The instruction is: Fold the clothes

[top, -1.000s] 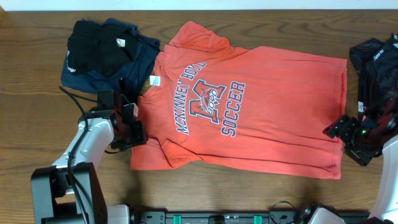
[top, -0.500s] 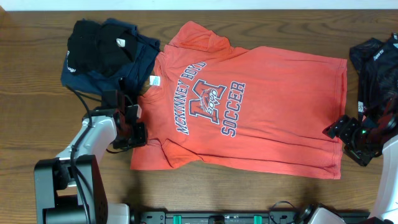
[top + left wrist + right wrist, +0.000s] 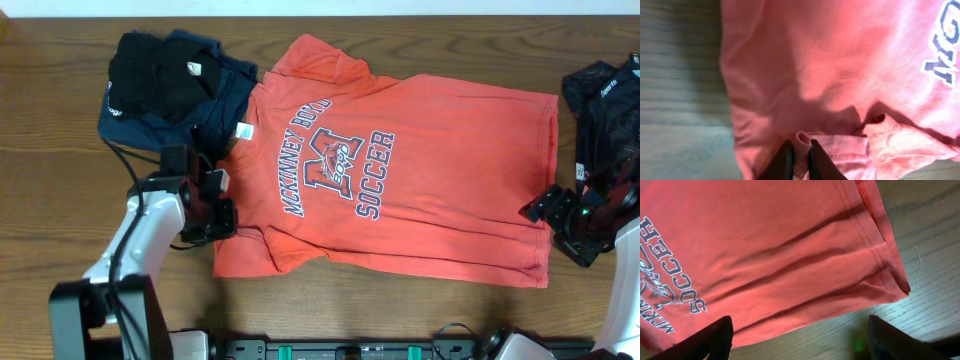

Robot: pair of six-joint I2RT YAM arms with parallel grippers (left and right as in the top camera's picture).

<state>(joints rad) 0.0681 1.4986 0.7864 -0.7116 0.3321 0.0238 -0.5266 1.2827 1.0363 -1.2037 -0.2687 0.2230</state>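
The orange-red T-shirt (image 3: 400, 170) lies flat across the middle of the table, its navy-and-white lettering facing up. My left gripper (image 3: 222, 215) is at the shirt's left sleeve, shut on a pinch of the sleeve fabric (image 3: 801, 142). My right gripper (image 3: 545, 208) is open and empty just off the shirt's right hem; in the right wrist view its two fingers (image 3: 795, 340) stand wide apart over bare wood beside the hem (image 3: 875, 240). A black garment on a navy one (image 3: 165, 80) lies at the back left.
A dark navy garment (image 3: 600, 100) lies bunched at the right edge. The wooden table (image 3: 60, 200) shows bare on the left and along the front. A black cable runs by the left arm.
The left gripper has shifted slightly with the sleeve fabric, and the shirt's lower left corner has drawn in a little. The right arm has not moved.
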